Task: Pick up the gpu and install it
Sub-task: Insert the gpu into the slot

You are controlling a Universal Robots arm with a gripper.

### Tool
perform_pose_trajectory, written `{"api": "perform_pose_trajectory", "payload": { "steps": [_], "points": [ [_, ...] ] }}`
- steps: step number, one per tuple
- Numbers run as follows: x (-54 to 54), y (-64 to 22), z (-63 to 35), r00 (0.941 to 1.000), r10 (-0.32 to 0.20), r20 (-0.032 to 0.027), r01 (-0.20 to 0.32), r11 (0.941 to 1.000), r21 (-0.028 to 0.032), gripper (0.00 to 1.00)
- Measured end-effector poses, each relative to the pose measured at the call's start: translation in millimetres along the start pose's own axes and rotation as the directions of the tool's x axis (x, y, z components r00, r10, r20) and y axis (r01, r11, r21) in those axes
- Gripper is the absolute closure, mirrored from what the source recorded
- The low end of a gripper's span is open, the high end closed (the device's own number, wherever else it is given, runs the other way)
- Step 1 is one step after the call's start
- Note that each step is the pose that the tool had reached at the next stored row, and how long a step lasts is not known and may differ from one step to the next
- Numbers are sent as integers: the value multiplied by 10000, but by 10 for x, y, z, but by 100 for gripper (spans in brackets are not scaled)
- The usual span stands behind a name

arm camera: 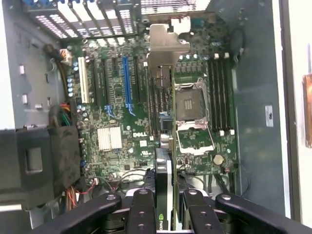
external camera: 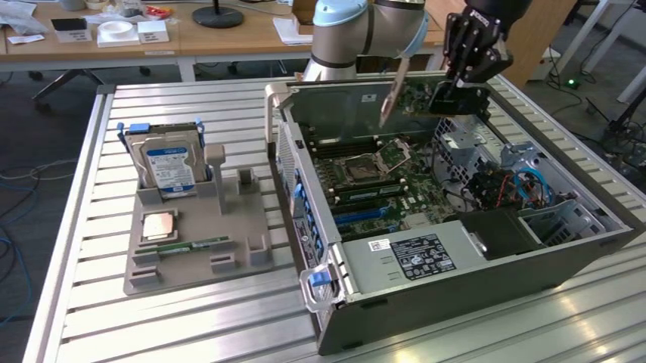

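Observation:
The gpu (external camera: 419, 97) is a thin green card with a silver bracket (external camera: 395, 79) at one end. It hangs in the air over the far part of the open computer case (external camera: 454, 265), above the motherboard (external camera: 383, 181). My gripper (external camera: 459, 92) is shut on its upper edge. In the wrist view the gpu (arm camera: 169, 141) shows edge-on between my black fingers (arm camera: 141, 212), with its bracket (arm camera: 165, 44) pointing at the case's rear slot openings. It hangs over the board between the blue expansion slots (arm camera: 127, 83) and the empty CPU socket (arm camera: 192, 105).
On the exterior view's left, a grey fixture tray (external camera: 202, 265) holds an upright silver hard drive (external camera: 169, 166), a copper-faced chip (external camera: 159, 225) and a narrow memory stick (external camera: 192, 246). Cables and a drive cage (external camera: 515, 189) fill the case's right side. Everything stands on a slatted metal table (external camera: 202, 325).

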State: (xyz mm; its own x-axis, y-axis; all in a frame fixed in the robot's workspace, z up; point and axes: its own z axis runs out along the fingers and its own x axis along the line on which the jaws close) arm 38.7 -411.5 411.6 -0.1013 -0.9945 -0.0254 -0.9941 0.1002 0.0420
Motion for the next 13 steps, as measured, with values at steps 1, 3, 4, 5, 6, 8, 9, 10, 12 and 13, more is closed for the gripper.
{"api": "perform_pose_trajectory", "payload": {
  "steps": [1, 3, 4, 5, 6, 8, 9, 10, 12, 13],
  "points": [
    [0, 0, 0, 9999, -151, -7, 151, 9999, -4, 73],
    [0, 0, 1, 9989, -468, -20, 468, 9989, -12, 73],
    [0, 0, 1, 9981, -623, -26, 623, 9981, -17, 73],
    [0, 0, 1, 9971, -767, -32, 766, 9971, -21, 73],
    [0, 0, 1, 9964, -850, -37, 850, 9964, -23, 73],
    [0, 0, 1, 9961, -878, -38, 878, 9961, -24, 73],
    [0, 0, 1, 9961, -880, -38, 879, 9961, -24, 73],
    [0, 3, 7, 9961, -880, -36, 880, 9961, -19, 73],
    [2, 15, 31, 9961, -880, -37, 880, 9961, 31, 73],
    [3, 23, 43, 9961, -880, -38, 880, 9961, 62, 73]
  ]
}}
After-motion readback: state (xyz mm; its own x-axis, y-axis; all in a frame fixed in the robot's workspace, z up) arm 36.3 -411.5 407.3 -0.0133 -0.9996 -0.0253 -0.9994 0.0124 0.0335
